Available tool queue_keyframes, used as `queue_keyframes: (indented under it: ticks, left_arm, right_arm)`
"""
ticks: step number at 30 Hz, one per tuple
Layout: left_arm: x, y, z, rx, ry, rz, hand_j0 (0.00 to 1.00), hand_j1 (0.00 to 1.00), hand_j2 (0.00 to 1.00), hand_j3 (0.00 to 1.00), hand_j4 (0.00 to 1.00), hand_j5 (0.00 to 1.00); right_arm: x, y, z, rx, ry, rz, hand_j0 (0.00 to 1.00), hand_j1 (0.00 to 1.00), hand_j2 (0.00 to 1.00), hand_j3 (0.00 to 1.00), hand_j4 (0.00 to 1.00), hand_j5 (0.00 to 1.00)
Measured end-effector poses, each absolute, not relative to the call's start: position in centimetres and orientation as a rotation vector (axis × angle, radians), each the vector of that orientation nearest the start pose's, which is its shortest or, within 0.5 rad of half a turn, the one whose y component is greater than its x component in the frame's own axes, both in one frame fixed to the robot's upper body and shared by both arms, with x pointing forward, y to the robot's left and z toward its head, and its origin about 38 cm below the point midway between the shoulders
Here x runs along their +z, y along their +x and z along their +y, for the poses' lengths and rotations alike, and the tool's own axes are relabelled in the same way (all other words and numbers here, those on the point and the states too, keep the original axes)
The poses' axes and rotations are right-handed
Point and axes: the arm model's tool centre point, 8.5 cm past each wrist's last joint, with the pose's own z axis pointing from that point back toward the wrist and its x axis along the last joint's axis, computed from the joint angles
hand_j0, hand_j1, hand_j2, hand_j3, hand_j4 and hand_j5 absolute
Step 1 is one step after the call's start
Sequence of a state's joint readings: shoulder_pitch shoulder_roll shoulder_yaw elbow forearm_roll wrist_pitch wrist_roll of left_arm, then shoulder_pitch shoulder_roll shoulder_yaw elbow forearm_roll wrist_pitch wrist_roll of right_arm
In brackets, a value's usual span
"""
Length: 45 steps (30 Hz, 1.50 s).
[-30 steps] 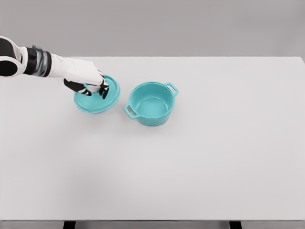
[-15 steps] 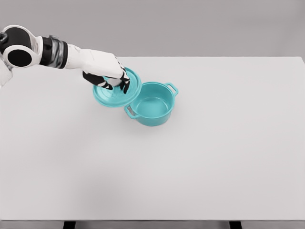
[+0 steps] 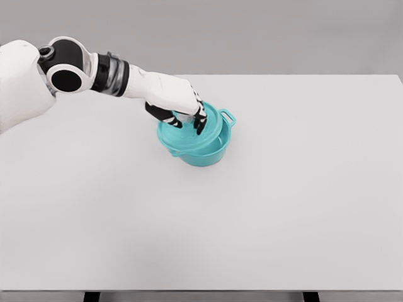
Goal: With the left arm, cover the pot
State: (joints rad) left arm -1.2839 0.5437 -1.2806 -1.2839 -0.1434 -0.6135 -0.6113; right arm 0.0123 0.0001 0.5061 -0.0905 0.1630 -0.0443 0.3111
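1. Dark fingers curled down around the knob of the teal lid, gripping it from above.
2. Left hand reaching in from 10 o'clock on a white arm.
3. Lid tilted over the teal pot, offset toward 9 o'clock, pot's 3 o'clock side and handle uncovered.
4. Pot upright on the white bench, slightly toward 11 o'clock from its middle.

Lid knob hidden under hand
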Motion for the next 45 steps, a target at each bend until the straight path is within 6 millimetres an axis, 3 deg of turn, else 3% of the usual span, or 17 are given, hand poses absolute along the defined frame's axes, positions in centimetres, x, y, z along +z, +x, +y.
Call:
queue_keyframes:
  ticks: [8,16,45]
  left_arm:
    - [27.6,47.8,11.3,2.965,-0.135,1.619,0.54,0.54,0.54,0.54,0.54,0.54]
    - [26.7,49.2,10.2,3.004,-0.174,1.597,0.55,0.55,0.55,0.55,0.55,0.55]
    - [26.0,49.1,9.6,3.010,-0.170,1.556,0.72,0.72,0.72,0.72,0.72,0.72]
  right_arm:
    - [-26.2,0.8,-23.3,0.681,0.250,0.013,1.00,1.00,1.00,1.00,1.00,1.00]
    - [-26.2,0.8,-23.3,0.681,0.250,0.013,1.00,1.00,1.00,1.00,1.00,1.00]
    - [-26.2,0.8,-23.3,0.681,0.250,0.013,1.00,1.00,1.00,1.00,1.00,1.00]
